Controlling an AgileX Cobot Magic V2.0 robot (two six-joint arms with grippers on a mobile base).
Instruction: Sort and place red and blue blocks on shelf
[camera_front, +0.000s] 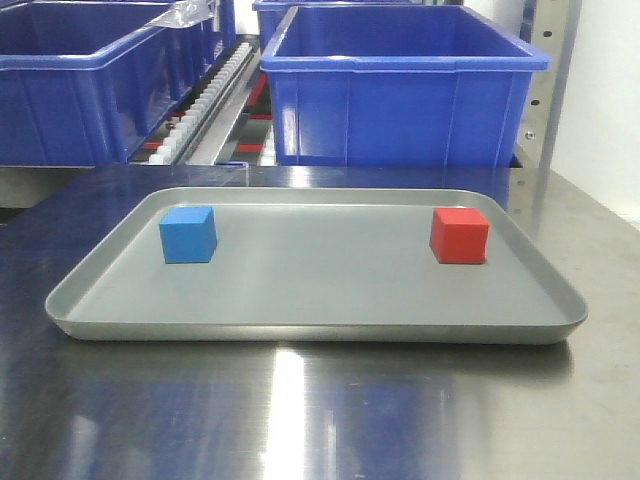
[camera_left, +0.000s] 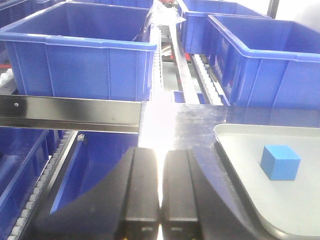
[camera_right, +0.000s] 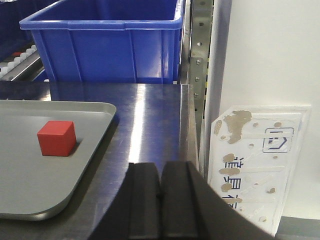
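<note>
A blue block (camera_front: 188, 234) lies at the far left of the grey tray (camera_front: 300, 330), and a red block (camera_front: 460, 235) lies at its far right. In the left wrist view the blue block (camera_left: 280, 161) is ahead and to the right of my left gripper (camera_left: 161, 150), which is shut and holds nothing. In the right wrist view the red block (camera_right: 56, 138) is ahead and to the left of my right gripper (camera_right: 160, 165), also shut and holding nothing. The shelf (camera_left: 70, 113) shows its steel rail and white rollers (camera_front: 205, 95) behind the table. Neither gripper appears in the front view.
Large blue bins (camera_front: 400, 85) (camera_front: 85, 80) stand on the shelf behind the tray (camera_left: 240, 137) (camera_right: 95, 107). A perforated steel upright (camera_right: 200, 55) and a white placard (camera_right: 255, 160) lie just right of the table's edge. The steel table (camera_front: 300, 420) reflects light.
</note>
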